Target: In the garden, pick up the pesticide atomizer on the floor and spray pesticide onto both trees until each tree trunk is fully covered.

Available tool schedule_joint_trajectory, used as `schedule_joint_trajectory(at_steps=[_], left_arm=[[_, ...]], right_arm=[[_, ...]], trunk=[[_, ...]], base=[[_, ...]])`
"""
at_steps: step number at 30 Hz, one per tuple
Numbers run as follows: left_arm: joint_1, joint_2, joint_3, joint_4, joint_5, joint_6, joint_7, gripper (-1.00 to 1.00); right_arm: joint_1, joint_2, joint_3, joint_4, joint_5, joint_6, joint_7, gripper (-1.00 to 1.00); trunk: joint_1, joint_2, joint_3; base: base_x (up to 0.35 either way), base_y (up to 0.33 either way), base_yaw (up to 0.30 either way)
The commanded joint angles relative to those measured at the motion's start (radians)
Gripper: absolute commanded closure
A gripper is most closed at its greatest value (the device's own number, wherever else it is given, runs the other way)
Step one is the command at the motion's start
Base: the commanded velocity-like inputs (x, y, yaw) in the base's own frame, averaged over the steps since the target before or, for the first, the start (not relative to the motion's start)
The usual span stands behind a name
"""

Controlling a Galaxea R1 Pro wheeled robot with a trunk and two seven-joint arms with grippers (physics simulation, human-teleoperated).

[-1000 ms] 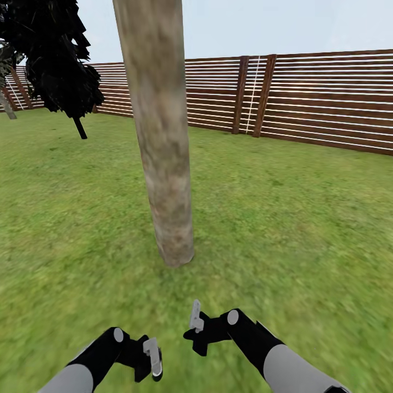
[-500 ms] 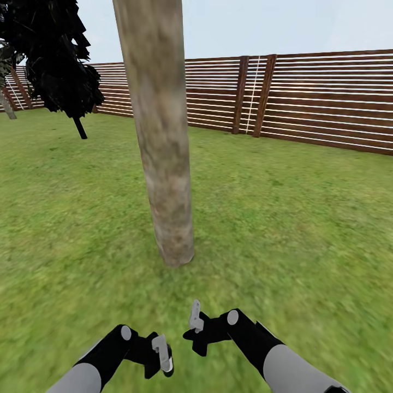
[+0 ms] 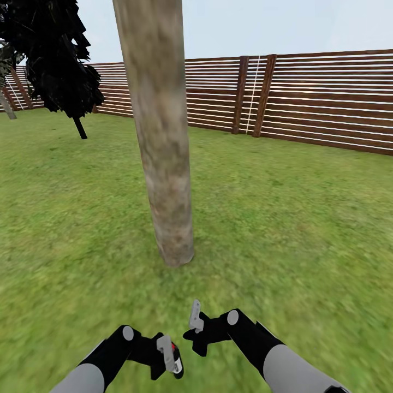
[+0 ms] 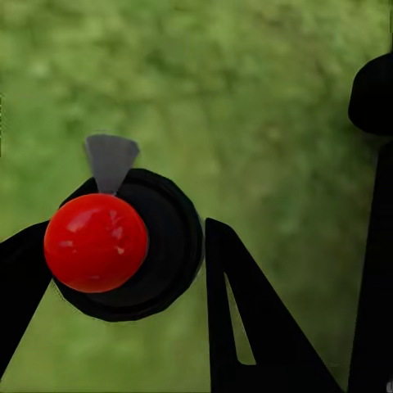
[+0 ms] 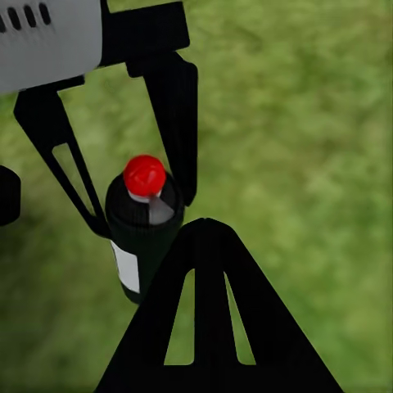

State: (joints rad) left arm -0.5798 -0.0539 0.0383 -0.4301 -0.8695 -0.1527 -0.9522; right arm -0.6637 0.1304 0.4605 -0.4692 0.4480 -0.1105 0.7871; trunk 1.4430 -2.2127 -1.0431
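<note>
The pesticide atomizer [image 4: 96, 242], a black bottle with a red cap and a white label, sits between the fingers of my left gripper [image 4: 127, 229], which is shut on it. In the right wrist view the atomizer [image 5: 135, 237] hangs over the grass, flanked by the left gripper's fingers [image 5: 176, 123]. In the head view the left gripper [image 3: 170, 357] is low and centre-left, with the red cap [image 3: 173, 346] peeking out. My right gripper [image 3: 195, 322] is shut and empty just beside it. A thick grey-beige tree trunk [image 3: 164, 164] rises straight ahead from the lawn [image 3: 300, 218].
A brown slatted fence [image 3: 316, 98] closes the yard behind the trunk. A dark conifer [image 3: 54, 60] stands at the far left. Open grass spreads on both sides of the trunk.
My left arm has slid right toward the right gripper, and the atomizer's red cap now shows in the head view. The right arm and the camera have not moved.
</note>
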Motion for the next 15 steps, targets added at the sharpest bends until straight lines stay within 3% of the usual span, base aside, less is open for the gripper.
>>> schedule_joint_trajectory(at_steps=[1,7,10,15], left_arm=[[0.0,-0.001,0.004,-0.001,-0.009,-0.013,-0.002,1.0],[-0.001,-0.01,0.005,-0.009,-0.006,-0.019,-0.002,1.0],[-0.002,-0.016,0.004,-0.013,0.019,-0.019,-0.002,1.0],[-0.003,-0.019,0.003,-0.016,0.028,-0.019,-0.002,1.0]], right_arm=[[-0.001,0.0,0.0,0.0,0.011,-0.009,0.0,1.0],[-0.001,0.0,0.0,0.0,0.011,-0.009,0.0,1.0],[-0.001,0.0,0.0,0.0,0.011,-0.009,0.0,1.0],[-0.001,0.0,0.0,0.0,0.011,-0.009,0.0,1.0]], trunk=[[0.0,0.0,-0.001],[0.0,0.0,-0.001],[0.0,0.0,-0.001],[0.0,0.0,-0.001]], base=[[0.0,0.0,0.0],[0.0,0.0,0.0],[0.0,0.0,0.0],[0.0,0.0,0.0]])
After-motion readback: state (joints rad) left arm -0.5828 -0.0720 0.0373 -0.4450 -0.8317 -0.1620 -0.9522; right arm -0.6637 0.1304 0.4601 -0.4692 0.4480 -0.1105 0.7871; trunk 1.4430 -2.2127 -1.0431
